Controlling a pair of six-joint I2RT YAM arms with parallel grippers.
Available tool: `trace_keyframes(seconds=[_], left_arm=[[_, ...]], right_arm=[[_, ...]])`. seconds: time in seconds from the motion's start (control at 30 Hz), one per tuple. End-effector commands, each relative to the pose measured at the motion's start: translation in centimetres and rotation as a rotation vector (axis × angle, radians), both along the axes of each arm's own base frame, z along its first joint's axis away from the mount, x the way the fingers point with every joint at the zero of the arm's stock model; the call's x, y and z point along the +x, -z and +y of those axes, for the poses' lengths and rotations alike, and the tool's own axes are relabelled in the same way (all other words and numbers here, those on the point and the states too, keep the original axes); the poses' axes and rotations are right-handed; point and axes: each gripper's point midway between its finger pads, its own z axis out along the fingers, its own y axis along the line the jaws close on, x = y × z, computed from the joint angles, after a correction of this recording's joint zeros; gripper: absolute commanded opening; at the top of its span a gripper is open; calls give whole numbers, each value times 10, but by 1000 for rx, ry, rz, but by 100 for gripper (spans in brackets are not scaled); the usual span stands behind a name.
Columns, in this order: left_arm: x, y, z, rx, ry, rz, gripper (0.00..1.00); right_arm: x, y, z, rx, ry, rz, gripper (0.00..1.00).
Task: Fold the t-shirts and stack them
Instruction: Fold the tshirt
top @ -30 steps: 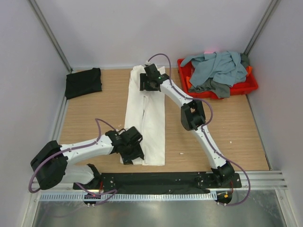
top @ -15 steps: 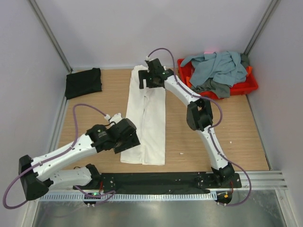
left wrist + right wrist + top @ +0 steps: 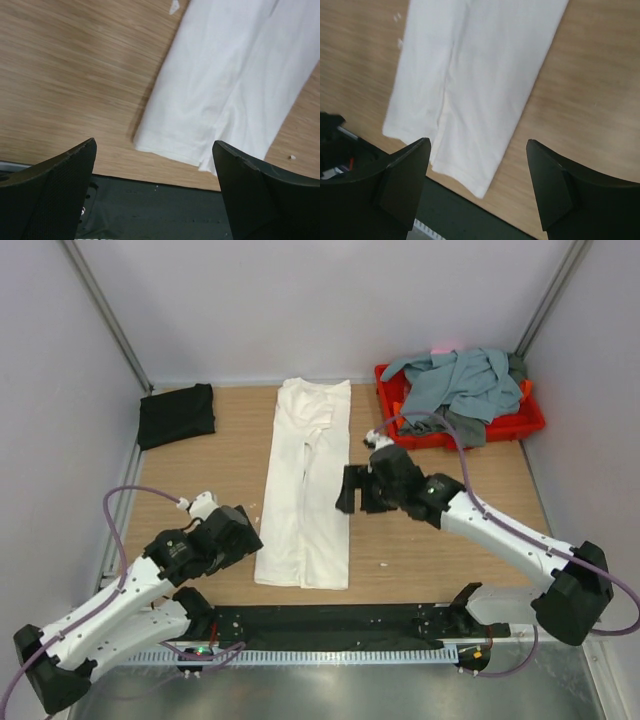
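The white t-shirt (image 3: 305, 485) lies folded into a long narrow strip down the middle of the table; its near end also shows in the left wrist view (image 3: 225, 85) and the right wrist view (image 3: 470, 85). A folded black t-shirt (image 3: 176, 414) lies at the far left. Grey-blue and dark grey t-shirts (image 3: 460, 385) are heaped in the red tray (image 3: 530, 418). My left gripper (image 3: 240, 535) is open and empty, left of the strip's near end. My right gripper (image 3: 352, 490) is open and empty, just right of the strip's middle.
The red tray stands at the far right corner. A black base rail (image 3: 330, 622) runs along the near table edge, seen also in the left wrist view (image 3: 155, 210). Grey walls close the left, back and right sides.
Both grippers have let go of the white shirt. The right arm has pulled back from the shirt's far end to its middle right. The left arm has drawn back to the near left.
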Motion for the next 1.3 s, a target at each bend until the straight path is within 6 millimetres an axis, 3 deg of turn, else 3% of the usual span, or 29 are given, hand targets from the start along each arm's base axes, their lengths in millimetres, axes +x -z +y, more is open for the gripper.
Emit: trace_keyframes(seconds=[0.0,0.03,0.13,0.33,0.47,0.6,0.7,0.93,1.13,1.27], left_arm=[[17,21,0,-16,-4,50,97],[14,37,4,-7,-9,102,95],[14,57,2,-40,-5,193,88],[14,68,-18,-145,21,199,83],[5,77,-18,-165,20,219,80],[-9,91,-13,-174,10,251,74],[-21,98,-15,-202,23,285,72],[-29,108,-17,-213,32,306,67],[-35,106,-24,-227,48,318,59],[-46,105,-31,-221,64,325,55]], right_arm=[[-58,61,-8,-60,61,166,83],[-74,72,-14,-37,90,201,83],[-105,84,-12,19,92,237,82],[-143,103,9,75,34,297,81],[-154,117,26,71,3,322,81],[-159,135,29,20,23,343,80],[-164,143,31,27,23,357,74],[-169,165,33,2,34,387,59],[-171,174,31,-16,44,391,52],[-171,175,28,-17,53,387,40]])
